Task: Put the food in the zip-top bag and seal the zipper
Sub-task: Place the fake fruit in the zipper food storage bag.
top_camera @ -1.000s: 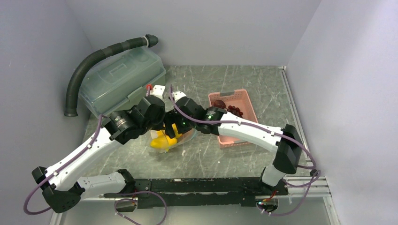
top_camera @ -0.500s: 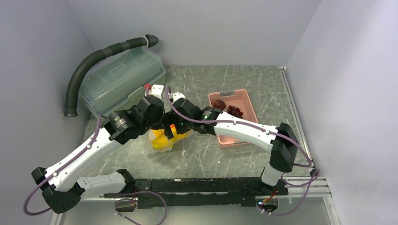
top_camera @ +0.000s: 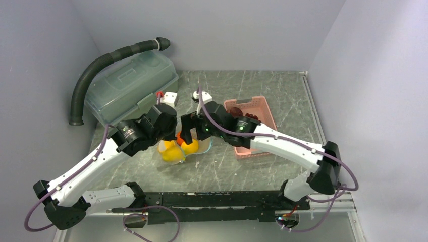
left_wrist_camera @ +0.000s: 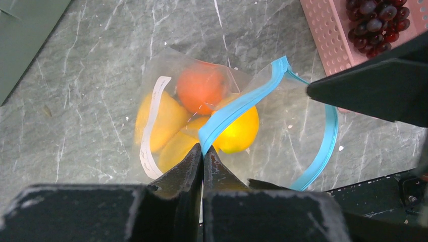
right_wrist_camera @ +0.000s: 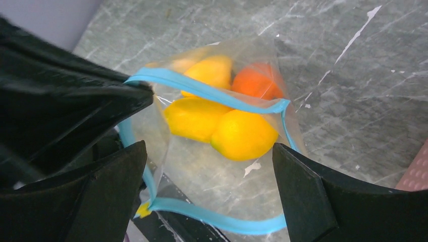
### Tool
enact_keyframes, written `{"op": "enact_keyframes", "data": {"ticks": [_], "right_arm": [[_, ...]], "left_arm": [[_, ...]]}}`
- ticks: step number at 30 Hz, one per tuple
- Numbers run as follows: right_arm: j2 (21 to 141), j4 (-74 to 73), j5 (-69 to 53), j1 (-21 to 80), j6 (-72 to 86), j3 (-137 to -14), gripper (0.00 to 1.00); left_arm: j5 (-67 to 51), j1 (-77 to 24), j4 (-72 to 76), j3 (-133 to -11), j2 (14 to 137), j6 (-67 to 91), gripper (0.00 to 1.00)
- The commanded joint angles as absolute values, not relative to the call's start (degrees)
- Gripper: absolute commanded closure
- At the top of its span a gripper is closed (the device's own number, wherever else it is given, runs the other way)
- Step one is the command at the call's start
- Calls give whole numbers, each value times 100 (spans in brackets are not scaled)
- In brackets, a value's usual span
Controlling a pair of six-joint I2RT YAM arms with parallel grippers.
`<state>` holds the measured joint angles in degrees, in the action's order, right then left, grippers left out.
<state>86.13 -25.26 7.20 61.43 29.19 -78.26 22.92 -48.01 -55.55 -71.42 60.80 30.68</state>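
The left hand (left_wrist_camera: 202, 151) clamps the zip-top bag (left_wrist_camera: 285, 108) by its zipper (left_wrist_camera: 237, 108); the right hand (right_wrist_camera: 208, 148) gapes wide just above the bag; orange (left_wrist_camera: 201, 88) and yellow pieces (left_wrist_camera: 237, 132) sit inside.

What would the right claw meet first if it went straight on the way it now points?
Probably the open mouth of the zip-top bag, then the yellow mango pieces inside; the open right claw points into it, depth unclear.

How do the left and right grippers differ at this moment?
Left gripper is shut, pinching the zipper; right gripper is wide open, holding nothing. Left gripper holds up the zip-top bag; right gripper hovers over its mouth, contact unclear. Both sit at the bag's open mouth.
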Motion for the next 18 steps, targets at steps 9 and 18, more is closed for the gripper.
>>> {"op": "enact_keyframes", "data": {"ticks": [9,18], "right_arm": [[7413,-2961,1710,6126,3201,-7283,5],[7187,-3906,2956,5856,3269,-7212,6]], "left_arm": [[2204,-4825,-5431,-7293,6091,3067,92],[2210,-4825,-5447,-7278,6075,3059,92]]}}
